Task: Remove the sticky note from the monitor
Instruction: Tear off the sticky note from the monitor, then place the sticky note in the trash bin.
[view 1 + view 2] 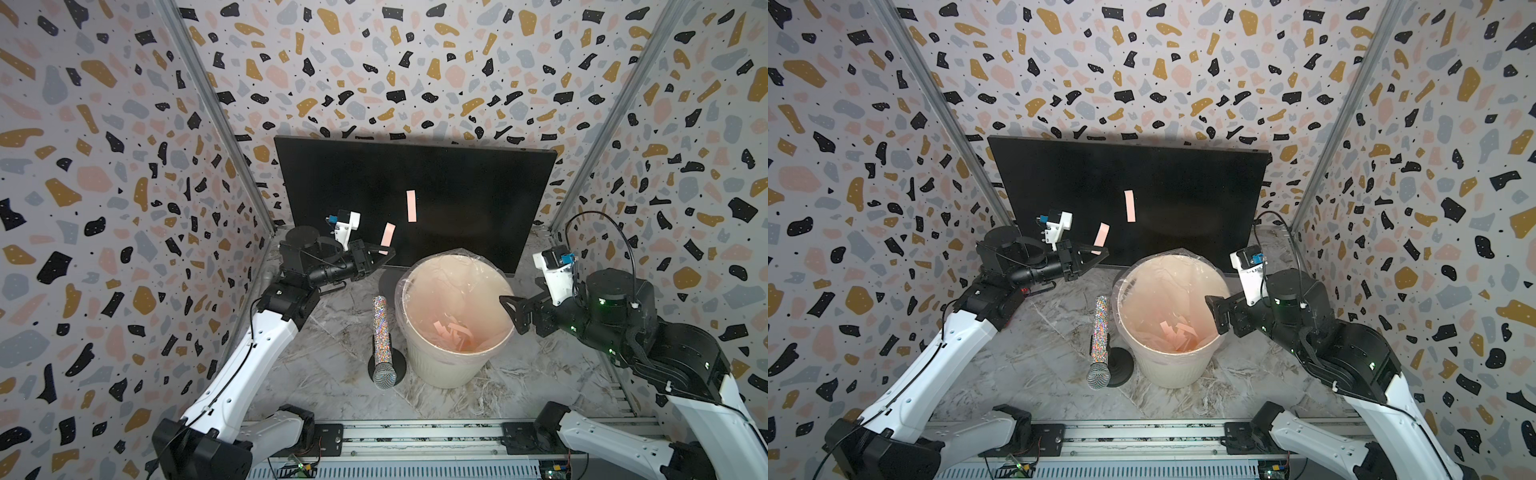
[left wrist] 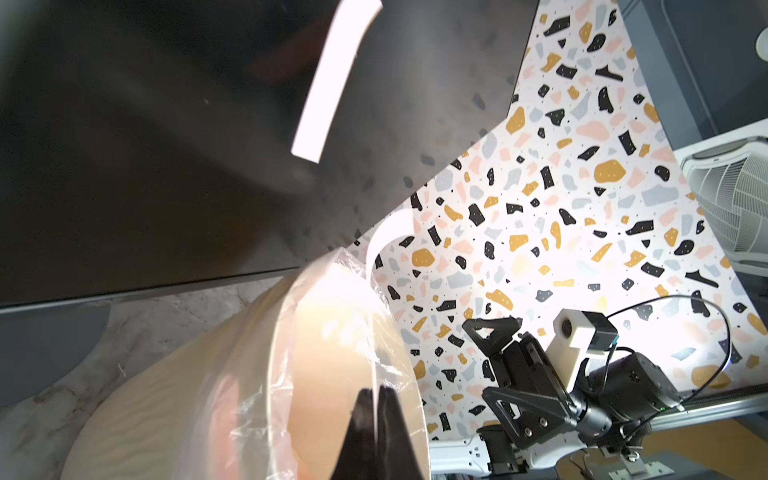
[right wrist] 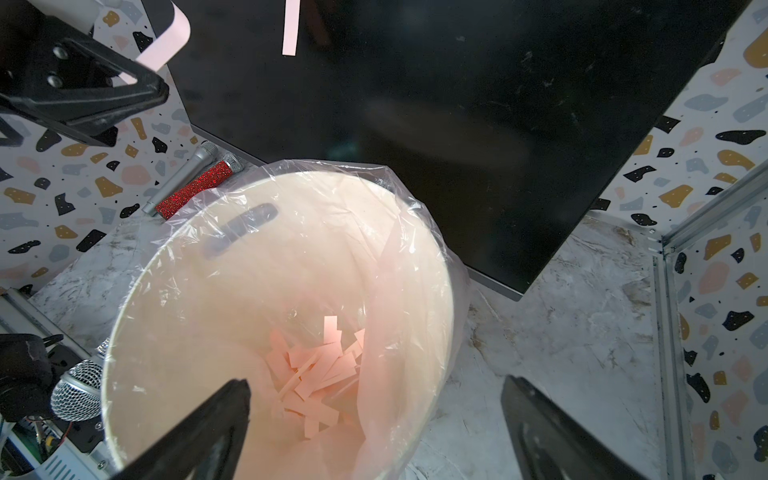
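The black monitor (image 1: 457, 183) stands at the back in both top views. One pink sticky note (image 1: 411, 205) is stuck upright on its screen, also seen in the left wrist view (image 2: 332, 79). My left gripper (image 1: 388, 252) is shut on a second pink sticky note (image 1: 387, 235), held off the glass in front of the screen's lower left. In the left wrist view the jaws (image 2: 377, 392) pinch this strip edge-on. My right gripper (image 1: 513, 316) hangs open at the bin's right rim, with nothing between its fingers (image 3: 376, 384).
A cream bin (image 1: 440, 370) with a clear plastic liner stands in front of the monitor and holds several pink strips (image 3: 316, 374). A glittery microphone (image 1: 381, 345) on a round black base stands just left of the bin. Patterned walls close in on three sides.
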### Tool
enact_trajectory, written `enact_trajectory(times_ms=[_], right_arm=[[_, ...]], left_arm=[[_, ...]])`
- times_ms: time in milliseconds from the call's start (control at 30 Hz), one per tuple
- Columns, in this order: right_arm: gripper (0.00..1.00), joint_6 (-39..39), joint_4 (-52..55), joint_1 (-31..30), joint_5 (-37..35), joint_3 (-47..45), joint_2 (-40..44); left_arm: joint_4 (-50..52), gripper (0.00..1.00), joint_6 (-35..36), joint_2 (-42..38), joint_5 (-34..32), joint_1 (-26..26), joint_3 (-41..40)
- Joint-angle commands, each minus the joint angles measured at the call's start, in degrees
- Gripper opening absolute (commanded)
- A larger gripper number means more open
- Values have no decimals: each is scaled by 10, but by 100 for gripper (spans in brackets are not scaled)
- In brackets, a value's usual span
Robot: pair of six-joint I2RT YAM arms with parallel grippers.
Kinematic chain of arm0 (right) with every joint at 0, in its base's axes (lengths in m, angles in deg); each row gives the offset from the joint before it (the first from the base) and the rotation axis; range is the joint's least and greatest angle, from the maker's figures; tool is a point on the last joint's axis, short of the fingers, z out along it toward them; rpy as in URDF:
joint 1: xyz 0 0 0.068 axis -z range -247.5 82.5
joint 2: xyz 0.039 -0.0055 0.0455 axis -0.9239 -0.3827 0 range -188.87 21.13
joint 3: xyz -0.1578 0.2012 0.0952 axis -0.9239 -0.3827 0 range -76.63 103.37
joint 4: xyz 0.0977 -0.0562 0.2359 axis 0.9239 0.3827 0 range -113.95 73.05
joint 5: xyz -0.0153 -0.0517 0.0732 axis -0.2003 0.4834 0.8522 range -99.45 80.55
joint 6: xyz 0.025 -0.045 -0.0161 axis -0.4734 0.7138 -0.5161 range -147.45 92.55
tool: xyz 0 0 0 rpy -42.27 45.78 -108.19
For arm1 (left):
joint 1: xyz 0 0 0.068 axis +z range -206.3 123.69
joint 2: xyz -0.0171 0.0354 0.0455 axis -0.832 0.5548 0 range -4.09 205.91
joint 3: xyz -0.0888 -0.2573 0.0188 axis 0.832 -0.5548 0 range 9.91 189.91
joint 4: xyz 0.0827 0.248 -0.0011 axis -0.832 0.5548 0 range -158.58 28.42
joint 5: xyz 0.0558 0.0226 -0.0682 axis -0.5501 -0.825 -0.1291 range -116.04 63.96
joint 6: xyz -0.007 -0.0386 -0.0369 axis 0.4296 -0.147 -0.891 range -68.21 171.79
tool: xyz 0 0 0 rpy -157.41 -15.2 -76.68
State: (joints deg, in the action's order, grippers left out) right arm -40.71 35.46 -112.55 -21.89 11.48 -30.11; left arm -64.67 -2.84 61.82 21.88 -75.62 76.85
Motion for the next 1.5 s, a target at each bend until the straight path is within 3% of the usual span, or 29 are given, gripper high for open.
enact_trajectory(times_ms=[0, 567, 867, 1233, 1467], right_arm=[[100, -4, -12, 2, -6, 0, 0], [100, -2, -12, 1, -15, -11, 4], [100, -1, -12, 1, -17, -14, 7], [100, 2, -11, 2, -19, -13, 10], [100, 8, -12, 2, -21, -11, 12]], left_arm=[[41, 0, 50, -11, -20, -38, 32], [187, 0, 173, 49, -122, -244, 116], [253, 0, 226, 89, -191, -308, 160], [316, 0, 266, 134, -246, -348, 198], [341, 22, 278, 157, -258, -357, 219]])
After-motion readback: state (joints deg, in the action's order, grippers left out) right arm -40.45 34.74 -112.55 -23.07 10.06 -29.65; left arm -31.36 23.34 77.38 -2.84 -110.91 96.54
